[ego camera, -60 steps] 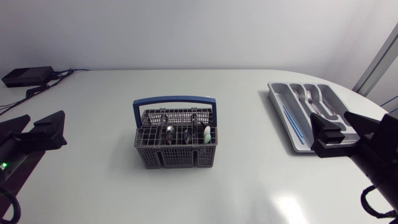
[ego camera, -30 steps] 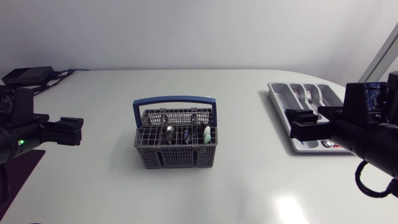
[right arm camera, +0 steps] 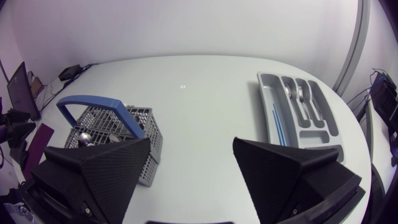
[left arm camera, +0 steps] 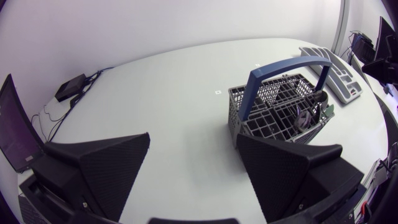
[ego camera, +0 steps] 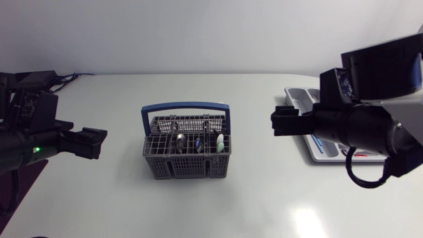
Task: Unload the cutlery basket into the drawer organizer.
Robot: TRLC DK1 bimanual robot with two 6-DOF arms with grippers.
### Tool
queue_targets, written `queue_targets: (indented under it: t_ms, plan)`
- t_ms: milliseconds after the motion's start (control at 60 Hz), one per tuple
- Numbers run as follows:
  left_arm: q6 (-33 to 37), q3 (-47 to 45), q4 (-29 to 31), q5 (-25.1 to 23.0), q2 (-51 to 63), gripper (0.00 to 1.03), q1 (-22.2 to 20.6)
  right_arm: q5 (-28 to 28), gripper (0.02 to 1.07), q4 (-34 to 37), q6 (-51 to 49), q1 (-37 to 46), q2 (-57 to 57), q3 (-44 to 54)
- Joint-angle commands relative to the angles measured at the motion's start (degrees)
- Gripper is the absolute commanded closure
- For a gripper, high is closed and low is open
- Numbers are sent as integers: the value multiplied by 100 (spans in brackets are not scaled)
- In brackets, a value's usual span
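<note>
Both arms are swinging in from the sides since a second ago. The left gripper [ego camera: 92,143] is now hanging over the table [ego camera: 218,198] at the left middle of the overhead frame. The right gripper [ego camera: 281,123] is hanging right of centre, its arm covering much of the organizer [ego camera: 297,98] at the right edge. Each wrist view is showing its own fingers spread wide with nothing between them.

The cutlery basket [ego camera: 188,153] is standing at the frame's centre, its blue handle [ego camera: 185,105] upright, apart from both grippers. It is holding spoons [ego camera: 179,139] and what is probably a pale green handle [ego camera: 219,142].

Only the right wrist view is showing the organizer whole, ahead of its gripper, with forks [right arm camera: 297,93] and a blue strip [right arm camera: 278,122] lying in separate compartments.
</note>
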State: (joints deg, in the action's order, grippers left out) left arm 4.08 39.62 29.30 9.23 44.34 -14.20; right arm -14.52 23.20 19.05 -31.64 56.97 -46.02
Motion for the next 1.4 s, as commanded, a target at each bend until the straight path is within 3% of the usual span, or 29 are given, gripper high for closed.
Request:
queue_targets:
  t_ms: [0, 250, 617, 700, 783, 1167, 1383]
  plan:
    - [146, 81, -21, -36, 101, 5, -101, 46, 6, 150, 266, -123, 297, -267]
    - [181, 29, -12, -36, 93, 5, -338, 275, 6, 413, 301, -695, 921, -865]
    - [252, 11, -117, -71, 101, 4, -356, 740, 7, 721, 618, -1231, 1941, -1726]
    - [252, 2, -135, -132, 84, 4, -356, 1189, 7, 905, 644, -1240, 2187, -2034]
    - [260, -15, -135, -370, 75, 5, -347, 1637, 7, 923, 644, -1248, 2371, -2218]
    - [577, -173, -232, -1240, 93, 5, -101, 2252, 12, 1424, 503, -1424, 3233, -2948]
    - [761, -244, -223, -1671, 93, 5, 22, 2867, 11, 1670, -376, -1415, 3461, -3097]
